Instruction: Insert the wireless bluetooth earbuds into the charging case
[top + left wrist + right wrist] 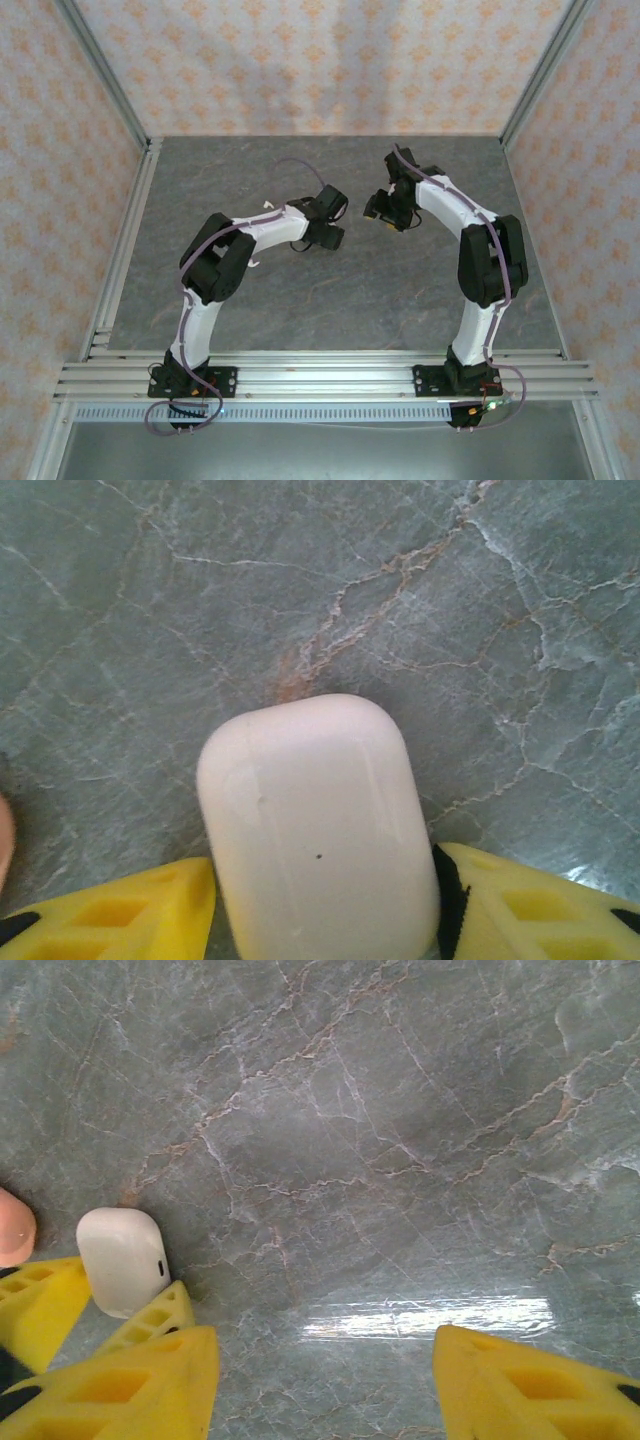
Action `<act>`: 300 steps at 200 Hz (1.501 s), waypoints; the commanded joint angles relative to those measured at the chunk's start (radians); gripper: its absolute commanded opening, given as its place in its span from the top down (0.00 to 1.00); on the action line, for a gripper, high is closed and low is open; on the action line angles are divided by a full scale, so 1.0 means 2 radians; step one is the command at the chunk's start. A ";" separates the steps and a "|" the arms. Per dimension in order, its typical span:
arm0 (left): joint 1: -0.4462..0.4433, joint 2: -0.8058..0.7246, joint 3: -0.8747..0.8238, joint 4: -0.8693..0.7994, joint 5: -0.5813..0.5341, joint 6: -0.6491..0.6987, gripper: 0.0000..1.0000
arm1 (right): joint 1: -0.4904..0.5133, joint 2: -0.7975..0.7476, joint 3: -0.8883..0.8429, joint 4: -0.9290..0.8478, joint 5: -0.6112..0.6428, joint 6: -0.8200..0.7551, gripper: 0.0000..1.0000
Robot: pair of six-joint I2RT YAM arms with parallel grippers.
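Note:
A white pebble-shaped charging case (315, 830) lies on the grey marble tabletop, and my left gripper (325, 915) is closing on it, a yellow finger at each side. In the right wrist view the same case (122, 1258) appears at the left, between the left gripper's fingers (150, 1318). My right gripper (325, 1390) is open over bare table just right of the case, with nothing between its fingers. From above, the left gripper (335, 225) and right gripper (380, 213) nearly meet at the table's middle. The earbuds lie on either side of my left arm.
A rounded coral-pink object (14, 1226) lies just left of the white case, cut off by the frame edge; its edge also shows (4, 838). The marble tabletop (300, 300) is walled by aluminium rails and patterned panels.

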 commanded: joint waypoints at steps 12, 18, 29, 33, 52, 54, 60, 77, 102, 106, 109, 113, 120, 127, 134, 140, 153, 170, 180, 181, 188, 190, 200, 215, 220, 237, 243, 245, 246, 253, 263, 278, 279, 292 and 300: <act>-0.002 0.008 -0.002 0.001 -0.016 0.021 0.51 | -0.007 -0.026 -0.005 0.035 -0.049 0.014 0.42; -0.002 0.005 -0.004 0.001 -0.014 0.025 0.53 | -0.010 -0.027 -0.012 0.048 -0.067 0.023 0.42; -0.002 -0.004 -0.011 0.004 -0.013 0.033 0.57 | -0.016 -0.031 -0.022 0.071 -0.099 0.039 0.43; -0.002 -0.009 -0.015 0.005 -0.012 0.037 0.59 | -0.017 -0.033 -0.024 0.076 -0.108 0.043 0.44; -0.002 -0.037 -0.035 0.017 0.012 0.071 0.75 | -0.018 -0.045 -0.028 0.080 -0.120 0.040 0.47; -0.002 -0.039 -0.037 0.017 0.016 0.076 0.77 | -0.018 -0.048 -0.029 0.079 -0.121 0.038 0.47; -0.002 -0.047 -0.041 0.018 0.025 0.088 0.82 | -0.018 -0.054 -0.031 0.078 -0.123 0.035 0.48; -0.002 -0.068 -0.054 0.020 0.043 0.119 0.84 | -0.018 -0.070 -0.043 0.077 -0.127 0.028 0.49; -0.002 -0.124 -0.089 0.041 0.078 0.166 0.84 | -0.018 -0.092 -0.064 0.086 -0.171 0.025 0.49; -0.002 -0.136 -0.097 0.046 0.086 0.173 0.85 | -0.018 -0.095 -0.067 0.090 -0.183 0.027 0.49; -0.002 -0.145 -0.103 0.050 0.092 0.180 0.85 | -0.018 -0.098 -0.071 0.093 -0.192 0.029 0.49; -0.002 -0.157 -0.111 0.054 0.101 0.188 0.85 | -0.018 -0.102 -0.076 0.097 -0.202 0.031 0.49; -0.002 -0.179 -0.124 0.061 0.115 0.200 0.85 | -0.018 -0.111 -0.084 0.105 -0.215 0.035 0.49; -0.002 -0.202 -0.136 0.065 0.127 0.213 0.85 | -0.018 -0.122 -0.096 0.113 -0.226 0.039 0.48; -0.002 -0.224 -0.146 0.064 0.141 0.224 0.85 | -0.018 -0.134 -0.105 0.117 -0.231 0.040 0.47; -0.002 -0.240 -0.152 0.060 0.153 0.234 0.85 | -0.018 -0.144 -0.111 0.117 -0.233 0.039 0.46; -0.002 -0.276 -0.161 0.047 0.180 0.251 0.85 | -0.018 -0.169 -0.121 0.119 -0.241 0.039 0.45; -0.001 -0.315 -0.173 0.036 0.212 0.268 0.85 | -0.013 -0.196 -0.127 0.126 -0.265 0.042 0.44; -0.002 -0.335 -0.177 0.029 0.225 0.275 0.85 | -0.005 -0.210 -0.127 0.126 -0.278 0.041 0.44; -0.002 -0.337 -0.178 0.029 0.226 0.276 0.85 | -0.005 -0.211 -0.126 0.126 -0.279 0.041 0.44; -0.001 -0.349 -0.180 0.025 0.234 0.281 0.85 | 0.002 -0.219 -0.125 0.126 -0.288 0.040 0.43; -0.002 -0.352 -0.181 0.024 0.236 0.282 0.85 | 0.004 -0.221 -0.125 0.125 -0.291 0.041 0.42; -0.002 -0.366 -0.182 0.021 0.244 0.287 0.85 | 0.014 -0.227 -0.122 0.122 -0.302 0.041 0.42; -0.001 -0.378 -0.182 0.014 0.257 0.292 0.85 | 0.026 -0.231 -0.114 0.106 -0.308 0.039 0.41; -0.002 -0.381 -0.180 0.011 0.261 0.293 0.85 | 0.030 -0.232 -0.111 0.102 -0.309 0.036 0.41; -0.002 -0.387 -0.176 0.004 0.267 0.294 0.85 | 0.045 -0.231 -0.104 0.092 -0.309 0.030 0.41; -0.002 -0.389 -0.174 0.003 0.269 0.294 0.85 | 0.049 -0.230 -0.102 0.088 -0.309 0.029 0.41; -0.002 -0.389 -0.174 0.002 0.269 0.294 0.85 | 0.050 -0.229 -0.101 0.087 -0.310 0.028 0.41; -0.002 -0.390 -0.174 0.002 0.270 0.294 0.85 | 0.051 -0.229 -0.100 0.086 -0.310 0.027 0.41; -0.002 -0.392 -0.173 0.002 0.271 0.294 0.85 | 0.056 -0.227 -0.097 0.081 -0.309 0.024 0.42; -0.002 -0.395 -0.173 0.002 0.272 0.294 0.84 | 0.060 -0.224 -0.095 0.075 -0.309 0.020 0.44; -0.002 -0.398 -0.173 0.000 0.272 0.295 0.84 | 0.066 -0.222 -0.092 0.069 -0.309 0.018 0.49; -0.002 -0.398 -0.173 0.000 0.272 0.296 0.84 | 0.066 -0.222 -0.091 0.069 -0.310 0.017 0.50; -0.002 -0.399 -0.173 -0.003 0.271 0.297 0.84 | 0.070 -0.221 -0.088 0.065 -0.312 0.015 0.53; -0.002 -0.399 -0.172 -0.005 0.271 0.298 0.84 | 0.072 -0.221 -0.087 0.062 -0.313 0.013 0.54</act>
